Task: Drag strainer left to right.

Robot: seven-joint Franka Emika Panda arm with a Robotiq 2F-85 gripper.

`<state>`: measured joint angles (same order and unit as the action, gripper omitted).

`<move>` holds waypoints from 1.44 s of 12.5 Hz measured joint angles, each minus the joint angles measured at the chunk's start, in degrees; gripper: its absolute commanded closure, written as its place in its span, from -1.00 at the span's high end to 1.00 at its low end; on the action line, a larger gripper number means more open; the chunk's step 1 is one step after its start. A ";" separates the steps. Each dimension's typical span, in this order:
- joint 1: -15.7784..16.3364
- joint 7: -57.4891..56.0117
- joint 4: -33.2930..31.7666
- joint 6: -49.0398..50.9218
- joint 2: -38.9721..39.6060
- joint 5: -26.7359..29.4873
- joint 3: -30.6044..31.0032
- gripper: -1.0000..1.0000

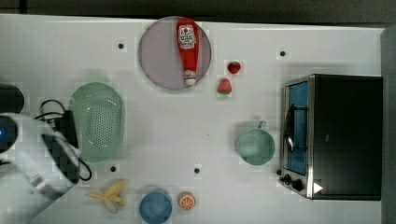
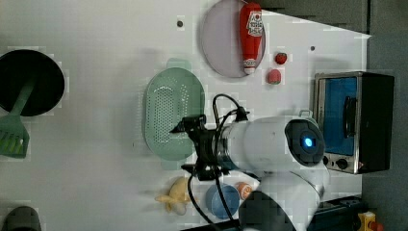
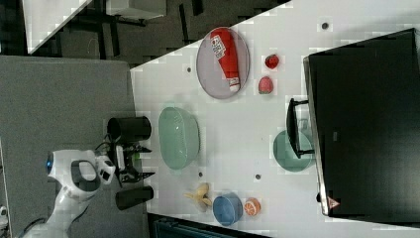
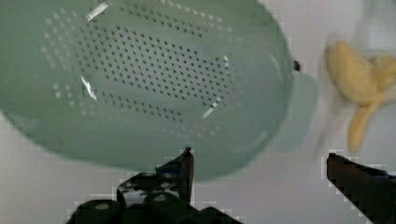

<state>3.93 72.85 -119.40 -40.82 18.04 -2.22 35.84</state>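
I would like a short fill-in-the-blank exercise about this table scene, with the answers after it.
1. The ketchup bottle lies on the lilac ____.
2. The hand is ____, holding nothing.
3. In the top view, the cup stands just left of the ____.
4. The strainer contains ____.

Answers: plate; open; toaster oven; nothing

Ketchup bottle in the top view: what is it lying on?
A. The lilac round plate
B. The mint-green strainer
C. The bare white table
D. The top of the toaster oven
A. The red ketchup bottle lies on its side across the lilac round plate, cap end near the plate's rim, well apart from the strainer and the toaster oven.
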 measured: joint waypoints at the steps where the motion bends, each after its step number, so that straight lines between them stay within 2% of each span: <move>1: 0.07 1.57 0.34 -1.51 2.34 -0.84 -1.09 1.00; 3: -0.81 3.25 -0.22 -8.64 7.65 -2.27 -2.15 1.00; 6: -1.83 3.97 -2.69 -13.07 12.00 -3.44 -2.83 1.00; 10: -0.08 5.26 -4.70 -15.36 12.09 -7.78 -5.04 1.00; 13: 0.31 5.26 -6.27 -18.16 12.20 -6.88 -6.99 1.00; 18: 0.46 5.71 -9.06 -20.28 13.32 -8.58 -11.40 1.00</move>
<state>4.40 78.56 -128.47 -61.10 31.36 -10.80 24.44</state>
